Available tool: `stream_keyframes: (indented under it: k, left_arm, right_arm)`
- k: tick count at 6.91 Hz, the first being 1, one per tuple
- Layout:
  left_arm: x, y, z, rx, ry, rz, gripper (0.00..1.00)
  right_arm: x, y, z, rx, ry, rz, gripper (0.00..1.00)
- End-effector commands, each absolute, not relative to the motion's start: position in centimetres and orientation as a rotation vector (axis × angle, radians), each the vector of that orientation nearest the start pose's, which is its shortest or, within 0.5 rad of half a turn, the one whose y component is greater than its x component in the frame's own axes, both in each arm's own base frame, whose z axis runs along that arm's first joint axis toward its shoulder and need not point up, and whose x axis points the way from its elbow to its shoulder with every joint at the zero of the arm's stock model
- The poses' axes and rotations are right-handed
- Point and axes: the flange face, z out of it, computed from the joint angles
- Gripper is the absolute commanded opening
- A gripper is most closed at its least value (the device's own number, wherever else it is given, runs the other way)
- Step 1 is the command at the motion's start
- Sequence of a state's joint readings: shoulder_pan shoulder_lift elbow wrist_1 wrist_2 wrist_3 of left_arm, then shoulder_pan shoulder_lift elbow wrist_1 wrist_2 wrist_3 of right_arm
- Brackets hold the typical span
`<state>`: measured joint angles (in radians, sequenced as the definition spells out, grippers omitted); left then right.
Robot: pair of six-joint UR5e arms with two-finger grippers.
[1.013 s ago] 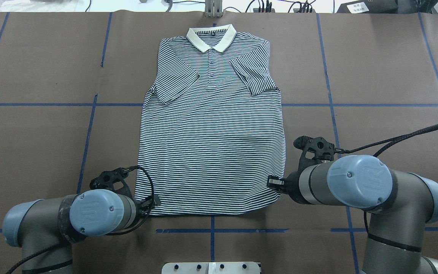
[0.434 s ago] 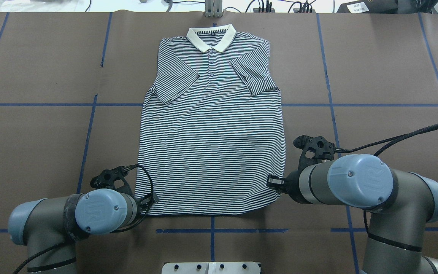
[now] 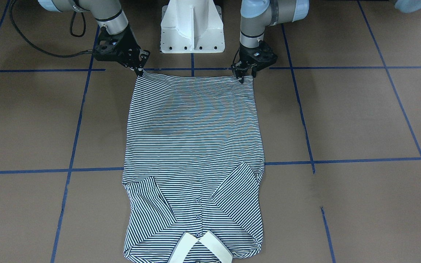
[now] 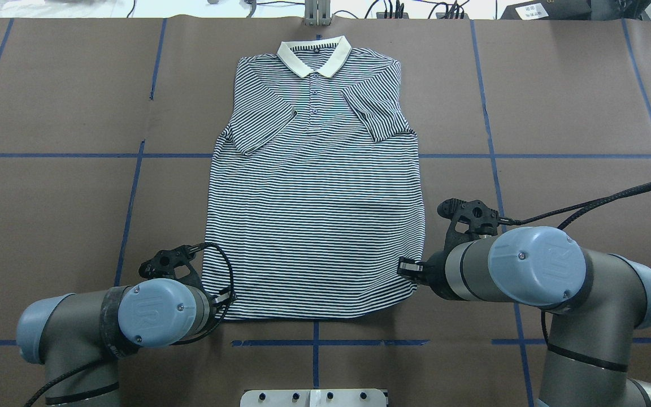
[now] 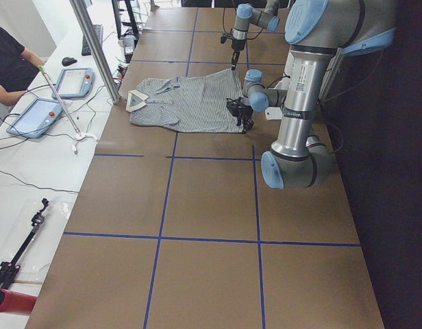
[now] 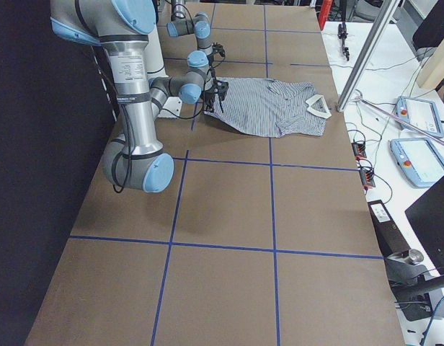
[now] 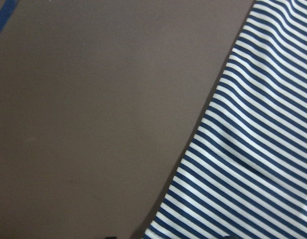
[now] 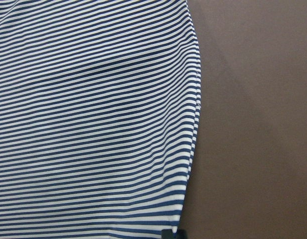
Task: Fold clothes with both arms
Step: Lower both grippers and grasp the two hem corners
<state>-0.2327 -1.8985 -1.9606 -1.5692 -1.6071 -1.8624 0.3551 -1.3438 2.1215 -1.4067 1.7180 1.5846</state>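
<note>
Shirt (image 4: 314,198) lies flat and front-up on the table (image 4: 48,226). In the overhead view the collar (image 4: 314,59) is at 12 o'clock and the hem (image 4: 314,316) at 6. Both sleeves are folded in over the chest.

Left gripper (image 3: 242,76) sits at the 7 o'clock hem corner, right gripper (image 3: 139,71) at the 5 o'clock corner. In the front-facing view the right one's tips meet on the cloth; the left one's are still open. I read only the right as pinched on a corner, though the tips are small in that view.

Step in hand (judgement): sleeve folds are done and the hem corners are being grasped, ready for the bottom-to-top fold.

Next move calls for:
- both arms lifting together;
- carrying the hem toward 12 o'clock at matched height and pace, so the edge stays taut and square;
- laying the hem near the collar without disturbing the sleeves.
</note>
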Motion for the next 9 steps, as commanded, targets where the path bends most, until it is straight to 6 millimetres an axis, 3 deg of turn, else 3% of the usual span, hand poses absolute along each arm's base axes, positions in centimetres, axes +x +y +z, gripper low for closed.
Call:
stream_keyframes:
  k: [1,2,4,8,9]
  left_arm:
    - [53.1,-25.7,31.6,-0.058,0.715,-0.485,0.26]
    - [53.0,-25.7,31.2,-0.058,0.722,-0.486,0.21]
    - [52.7,-25.8,30.6,-0.054,0.733,-0.479,0.0]
    - [48.9,-24.4,26.7,-0.055,0.778,-0.461,0.0]
    - [47.6,-22.1,25.2,-0.07,0.765,-0.426,0.0]
  right_arm:
    - [-44.0,-29.0,28.0,0.026,-0.951,0.272,0.0]
    - [-44.0,-29.0,28.0,0.026,-0.951,0.272,0.0]
    - [-43.5,-28.9,27.8,0.026,-0.956,0.272,0.0]
    - [-41.7,-28.0,26.4,-0.048,-1.002,0.231,0.0]
    - [-40.8,-27.1,26.4,-0.095,-1.009,0.205,0.0]
